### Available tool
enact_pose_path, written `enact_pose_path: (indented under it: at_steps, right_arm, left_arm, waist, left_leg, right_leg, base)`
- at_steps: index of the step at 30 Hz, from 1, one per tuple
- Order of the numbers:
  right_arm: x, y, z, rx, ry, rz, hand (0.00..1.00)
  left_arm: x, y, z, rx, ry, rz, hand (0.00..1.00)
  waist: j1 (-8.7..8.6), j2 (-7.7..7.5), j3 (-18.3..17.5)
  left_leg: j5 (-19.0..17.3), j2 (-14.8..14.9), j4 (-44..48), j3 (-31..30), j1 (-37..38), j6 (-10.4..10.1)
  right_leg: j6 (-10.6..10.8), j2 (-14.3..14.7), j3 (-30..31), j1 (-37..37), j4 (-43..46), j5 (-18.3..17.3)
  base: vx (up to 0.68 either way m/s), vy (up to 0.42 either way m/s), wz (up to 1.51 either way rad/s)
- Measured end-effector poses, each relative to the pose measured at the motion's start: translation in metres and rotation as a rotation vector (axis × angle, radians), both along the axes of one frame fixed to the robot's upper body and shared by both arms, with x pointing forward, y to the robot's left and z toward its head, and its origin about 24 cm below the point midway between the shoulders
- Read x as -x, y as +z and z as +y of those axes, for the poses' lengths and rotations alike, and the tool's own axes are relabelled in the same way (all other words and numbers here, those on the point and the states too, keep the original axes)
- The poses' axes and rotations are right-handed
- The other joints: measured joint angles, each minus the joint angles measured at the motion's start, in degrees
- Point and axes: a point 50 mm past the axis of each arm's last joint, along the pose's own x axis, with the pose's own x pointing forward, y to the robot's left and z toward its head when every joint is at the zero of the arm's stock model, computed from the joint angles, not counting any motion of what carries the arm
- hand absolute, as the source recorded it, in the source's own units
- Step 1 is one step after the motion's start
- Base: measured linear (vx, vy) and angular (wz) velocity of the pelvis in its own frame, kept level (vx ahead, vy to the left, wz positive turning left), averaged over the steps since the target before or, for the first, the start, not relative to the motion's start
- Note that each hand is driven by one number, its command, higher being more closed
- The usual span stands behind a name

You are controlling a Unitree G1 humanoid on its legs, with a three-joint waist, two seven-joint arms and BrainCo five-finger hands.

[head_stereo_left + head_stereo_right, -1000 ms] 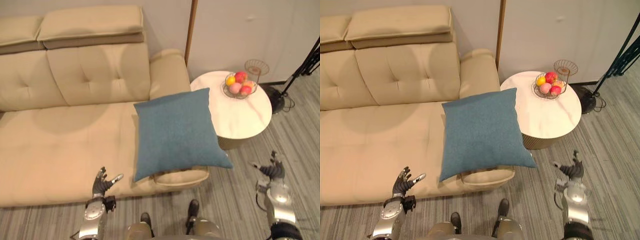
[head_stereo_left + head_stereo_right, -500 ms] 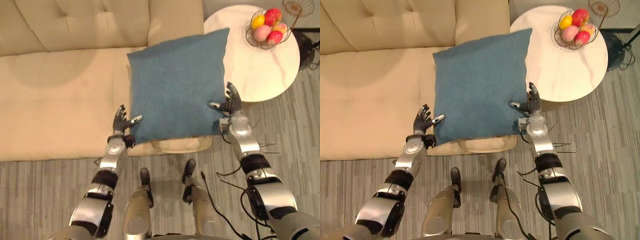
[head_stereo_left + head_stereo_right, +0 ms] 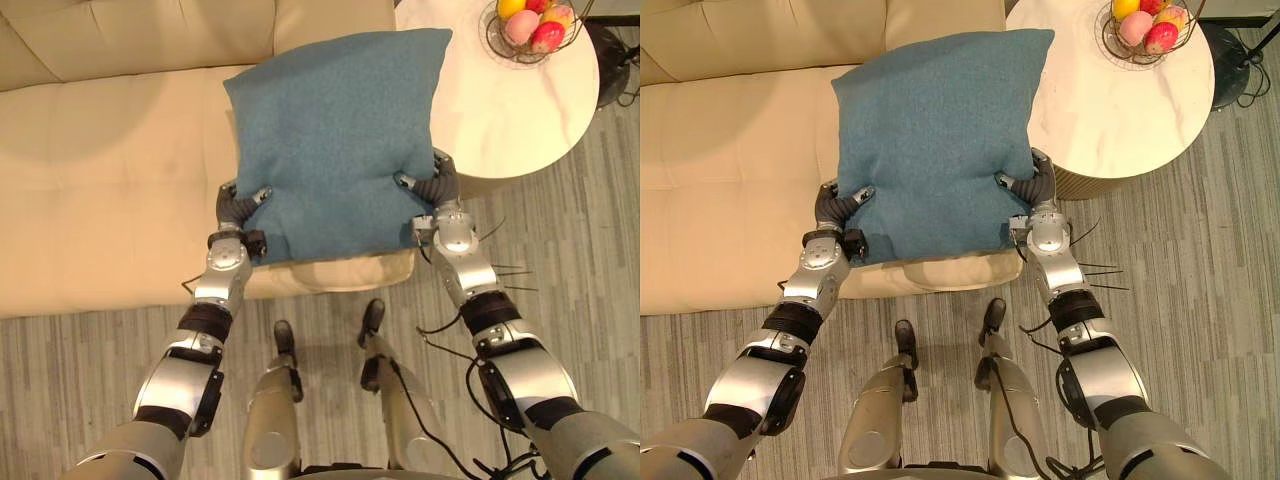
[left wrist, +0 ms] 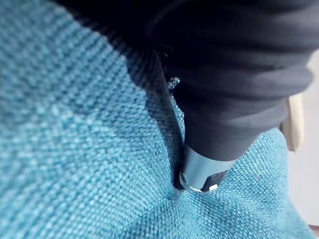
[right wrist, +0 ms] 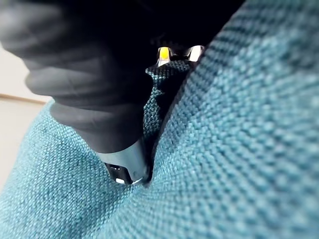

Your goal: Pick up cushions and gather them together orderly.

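At the right end of the sofa point(image 3: 100, 180), the blue cushion point(image 3: 335, 130) lies over the armrest point(image 3: 340, 270), just beside a round table point(image 3: 510, 100) bearing a fruit basket point(image 3: 528, 22). The left hand point(image 3: 236, 210) pinches the cushion's left side edge and the right hand point(image 3: 436, 190) its right side edge (thumbs dig into the cloth on top, fingers curl round the edge).

The right robot hand point(image 5: 75, 84) shows as a dark ribbed cover lying against the blue woven cushion point(image 5: 239, 149). One silver digit point(image 5: 127, 167) presses into the fabric, pinching a fold of it against the cover.
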Motion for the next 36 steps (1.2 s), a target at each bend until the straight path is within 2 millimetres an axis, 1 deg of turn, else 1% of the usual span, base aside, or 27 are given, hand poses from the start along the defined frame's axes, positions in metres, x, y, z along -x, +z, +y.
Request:
enact_pose_path:
  at_steps: [3,5,7,8,10,11,13,15,16,18,20,21,22,23,24,25,26,27,28,29,30,31,32,33,34,35,36]
  right_arm:
    - [0.017,-0.013,-0.001,-0.020,0.015,0.007,1.00]
    - [0.034,-0.021,0.003,-0.061,0.033,0.002,1.00]
    - [0.047,-0.028,0.008,-0.100,0.044,0.008,1.00]
    - [0.057,-0.035,0.011,-0.138,0.055,0.022,1.00]
    - [0.073,-0.044,0.013,-0.173,0.086,0.041,1.00]
    - [0.077,-0.046,0.015,-0.177,0.098,0.042,1.00]
    - [0.096,-0.049,0.019,-0.211,0.151,0.026,1.00]
    - [0.107,-0.051,0.021,-0.237,0.176,0.019,1.00]
    - [0.112,-0.053,0.021,-0.259,0.191,0.016,1.00]
    - [0.115,-0.053,0.021,-0.271,0.200,0.016,1.00]
    - [0.116,-0.055,0.021,-0.272,0.197,0.021,1.00]
    - [0.118,-0.057,0.020,-0.272,0.191,0.032,1.00]
    - [0.120,-0.060,0.018,-0.272,0.182,0.043,1.00]
    - [0.121,-0.061,0.017,-0.272,0.178,0.045,1.00]
    - [0.122,-0.063,0.016,-0.274,0.171,0.054,1.00]
    - [0.125,-0.068,0.016,-0.277,0.165,0.072,1.00]
    - [0.126,-0.071,0.016,-0.277,0.164,0.088,1.00]
    - [0.126,-0.072,0.016,-0.276,0.164,0.093,1.00]
    - [0.125,-0.071,0.015,-0.274,0.165,0.088,1.00]
    - [0.124,-0.070,0.015,-0.279,0.171,0.083,1.00]
    - [0.122,-0.068,0.014,-0.273,0.177,0.075,1.00]
    - [0.121,-0.067,0.013,-0.278,0.181,0.074,1.00]
    - [0.120,-0.070,0.011,-0.278,0.178,0.085,1.00]
    - [0.120,-0.074,0.010,-0.278,0.169,0.104,1.00]
    - [0.119,-0.078,0.006,-0.277,0.149,0.121,1.00]
    - [0.119,-0.078,0.003,-0.277,0.137,0.121,1.00]
    - [0.119,-0.078,-0.002,-0.277,0.114,0.115,1.00]
  left_arm:
    - [0.018,-0.010,-0.004,0.029,-0.019,-0.017,1.00]
    - [0.041,-0.027,-0.004,0.063,-0.022,-0.004,1.00]
    - [0.060,-0.042,-0.004,0.093,-0.013,0.025,1.00]
    - [0.076,-0.055,-0.004,0.130,0.002,0.055,1.00]
    - [0.105,-0.075,-0.006,0.183,0.028,0.115,1.00]
    - [0.114,-0.080,-0.006,0.196,0.036,0.128,1.00]
    - [0.140,-0.087,-0.006,0.235,0.056,0.149,1.00]
    - [0.154,-0.090,-0.004,0.246,0.055,0.151,1.00]
    - [0.160,-0.090,-0.004,0.252,0.051,0.142,1.00]
    - [0.165,-0.089,-0.003,0.257,0.047,0.132,1.00]
    - [0.164,-0.089,-0.003,0.258,0.044,0.127,1.00]
    - [0.164,-0.089,-0.003,0.256,0.041,0.127,1.00]
    - [0.163,-0.088,-0.004,0.255,0.033,0.124,1.00]
    - [0.162,-0.088,-0.004,0.251,0.026,0.120,1.00]
    - [0.161,-0.089,-0.004,0.249,0.020,0.124,1.00]
    - [0.160,-0.091,-0.004,0.247,0.019,0.132,1.00]
    - [0.162,-0.094,-0.004,0.245,0.021,0.147,1.00]
    - [0.163,-0.094,-0.003,0.244,0.019,0.150,1.00]
    - [0.163,-0.094,-0.003,0.244,0.014,0.145,1.00]
    - [0.163,-0.093,-0.003,0.245,0.014,0.141,1.00]
    - [0.162,-0.092,-0.004,0.252,0.017,0.136,1.00]
    - [0.161,-0.091,-0.005,0.259,0.017,0.132,1.00]
    - [0.162,-0.092,-0.006,0.269,0.019,0.133,1.00]
    - [0.162,-0.093,-0.007,0.270,0.017,0.142,1.00]
    - [0.161,-0.093,-0.009,0.272,0.007,0.148,1.00]
    - [0.160,-0.092,-0.011,0.273,-0.002,0.145,1.00]
    - [0.159,-0.091,-0.014,0.272,-0.027,0.141,1.00]
  waist:
    - [-0.07,0.00,0.0]
    - [0.01,0.00,-0.1]
    - [0.28,0.05,-0.2]
    - [0.31,0.03,-1.2]
    - [0.60,0.13,-4.8]
    - [0.59,0.14,-5.7]
    - [0.73,0.10,-8.0]
    - [1.28,0.22,-9.9]
    - [2.16,0.18,-11.0]
    - [2.11,0.18,-11.6]
    - [1.84,0.24,-11.6]
    - [1.88,0.28,-11.6]
    - [1.91,0.43,-11.6]
    - [1.74,0.84,-11.5]
    - [1.56,0.94,-11.4]
    - [1.71,0.92,-11.4]
    - [1.87,1.11,-11.3]
    - [1.91,0.91,-11.5]
    - [1.98,0.43,-12.0]
    - [2.33,1.15,-13.0]
    - [2.36,2.47,-13.0]
    - [2.10,4.24,-13.0]
    - [2.32,5.67,-13.0]
    - [2.20,5.87,-13.1]
    - [1.88,5.74,-13.1]
    - [1.59,5.56,-13.0]
    - [1.43,5.16,-12.8]
  left_leg:
    - [-0.1,-0.1,-0.5,0.0,1.7,-0.1]
    - [-0.5,-0.2,-1.2,0.2,3.6,-0.1]
    - [-1.3,-0.1,-1.3,0.5,5.8,-0.1]
    - [-1.4,0.0,-1.9,0.7,7.3,-0.2]
    - [-1.6,0.0,-3.1,1.9,8.9,-0.2]
    - [-1.6,0.0,-3.4,2.1,9.5,-0.2]
    - [-2.2,0.0,-4.2,2.9,12.7,-0.4]
    - [-2.8,0.0,-4.0,4.2,14.3,-0.2]
    - [-3.2,-0.1,-3.7,5.3,14.9,-0.1]
    - [-3.5,-0.2,-3.3,6.5,15.1,0.3]
    - [-4.8,-0.1,-0.3,6.5,14.1,0.8]
    - [-6.0,0.0,2.9,6.4,12.7,1.5]
    - [-6.4,1.0,4.8,6.0,11.5,2.4]
    - [-6.5,1.6,5.5,6.0,10.9,2.6]
    - [-6.5,1.6,6.7,4.6,10.0,2.8]
    - [-6.3,1.1,7.8,2.3,10.0,2.9]
    - [-5.9,0.2,8.4,0.1,9.6,2.8]
    - [-5.3,-0.3,8.5,-1.1,9.0,2.9]
    - [-3.4,-1.5,7.6,-4.0,7.0,2.6]
    - [-0.4,-2.2,4.9,-5.9,4.5,2.4]
    - [1.0,-1.8,3.5,-7.1,3.1,2.2]
    - [3.5,-1.3,1.2,-9.1,1.5,2.5]
    - [7.6,-0.4,-1.8,-10.5,0.6,1.2]
    - [10.9,-0.2,-3.8,-10.0,0.5,1.3]
    - [16.7,-1.1,-7.0,-7.9,0.5,1.4]
    - [20.1,-1.6,-9.4,-7.1,0.6,1.1]
    - [20.2,-2.0,-8.8,-2.9,0.5,1.3]
  right_leg:
    - [0.3,0.1,0.0,2.2,-1.4,0.2]
    - [0.6,0.5,0.1,4.5,-2.8,0.4]
    - [0.6,1.0,0.3,6.9,-3.8,0.4]
    - [0.6,1.3,0.4,8.3,-4.3,0.3]
    - [0.7,1.5,1.4,8.8,-4.7,0.2]
    - [0.7,1.5,1.7,9.2,-4.8,0.2]
    - [1.1,1.8,2.7,11.9,-5.5,0.2]
    - [1.6,1.9,4.3,12.8,-5.6,0.2]
    - [2.0,1.9,5.6,12.8,-5.6,0.5]
    - [2.6,1.5,7.0,12.8,-5.3,0.9]
    - [3.5,1.0,7.7,12.3,-3.6,0.6]
    - [4.4,0.9,8.6,10.9,-0.9,0.6]
    - [7.3,1.0,10.1,10.4,-0.2,1.0]
    - [7.9,0.9,10.9,9.6,3.1,-1.8]
    - [5.0,-0.1,11.4,7.1,15.3,-9.2]
    - [5.6,-1.6,11.5,6.9,26.7,-15.2]
    - [7.9,-2.1,12.7,9.2,30.3,-18.8]
    - [7.8,-2.0,13.7,10.3,29.6,-20.1]
    - [7.4,-1.9,14.4,11.0,26.6,-21.3]
    - [6.7,-1.3,13.8,11.4,20.6,-21.8]
    - [5.9,-0.5,12.9,11.6,18.1,-21.1]
    - [5.2,0.4,10.8,11.1,15.8,-19.4]
    - [4.0,1.4,8.8,9.9,16.1,-18.3]
    - [3.6,1.4,7.6,9.4,16.9,-18.4]
    - [2.6,0.7,5.2,9.2,17.3,-18.6]
    - [1.7,-0.5,3.8,9.1,17.2,-18.5]
    - [0.7,-1.8,1.5,9.2,16.7,-18.1]
  base:
    - [0.08,0.061,0.06]
    - [0.08,0.066,-0.01]
    - [0.08,0.051,-0.08]
    - [0.10,0.064,-0.09]
    - [0.08,0.051,-0.17]
    - [0.09,0.054,-0.19]
    - [0.07,0.058,-0.16]
    - [0.02,0.054,-0.35]
    - [-0.01,0.050,-0.46]
    - [-0.07,0.037,-0.35]
    - [-0.11,0.049,-0.16]
    - [-0.16,0.067,-0.09]
    - [-0.17,0.058,-0.01]
    - [-0.16,0.037,0.27]
    - [-0.08,-0.008,0.63]
    - [-0.08,-0.052,0.92]
    - [-0.07,-0.099,0.94]
    - [-0.13,-0.173,1.10]
    - [-0.18,-0.175,1.12]
    - [-0.17,-0.164,1.04]
    - [-0.20,-0.128,0.81]
    - [-0.21,-0.141,0.74]
    - [-0.26,-0.169,0.84]
    - [-0.29,-0.152,0.96]
    - [-0.25,-0.099,0.93]
    - [-0.28,-0.065,1.02]
    - [-0.24,-0.076,0.90]
